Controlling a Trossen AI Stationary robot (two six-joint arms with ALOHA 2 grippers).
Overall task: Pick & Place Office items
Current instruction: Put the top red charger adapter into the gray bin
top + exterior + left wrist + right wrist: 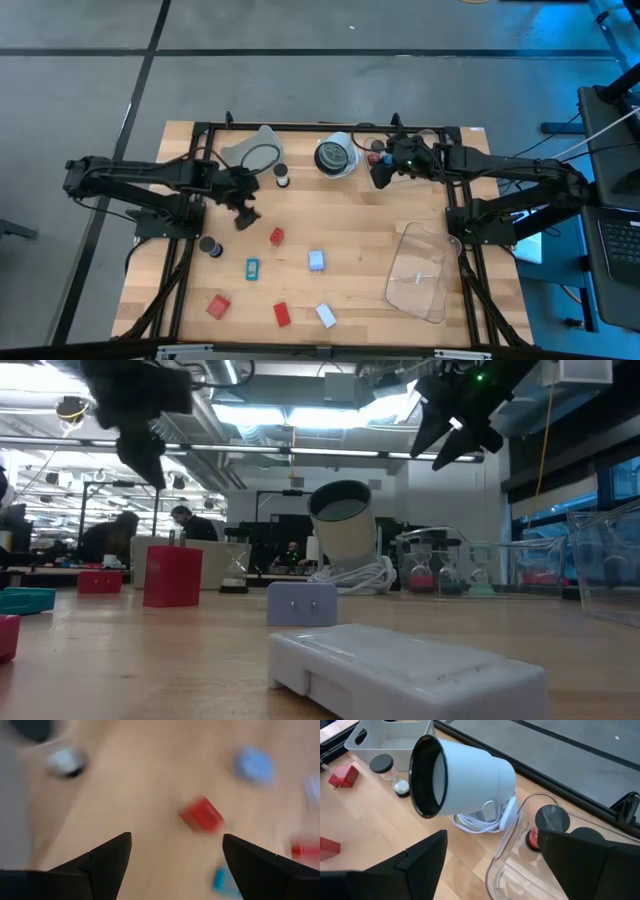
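Office items lie scattered on the wooden table: a red block, a pale-blue block, a teal block, two more red blocks, a white block and a dark cap. My left gripper hangs open above the table's left half, pointing down toward the red block and touching nothing. My right gripper hangs open at the far side, beside the white-and-black round object and over a clear tray holding dark caps.
A grey tray stands at the far left, with a small capped piece beside it. A second clear tray lies at the near right. A white cable coils under the round object. Bare wood lies between the scattered blocks.
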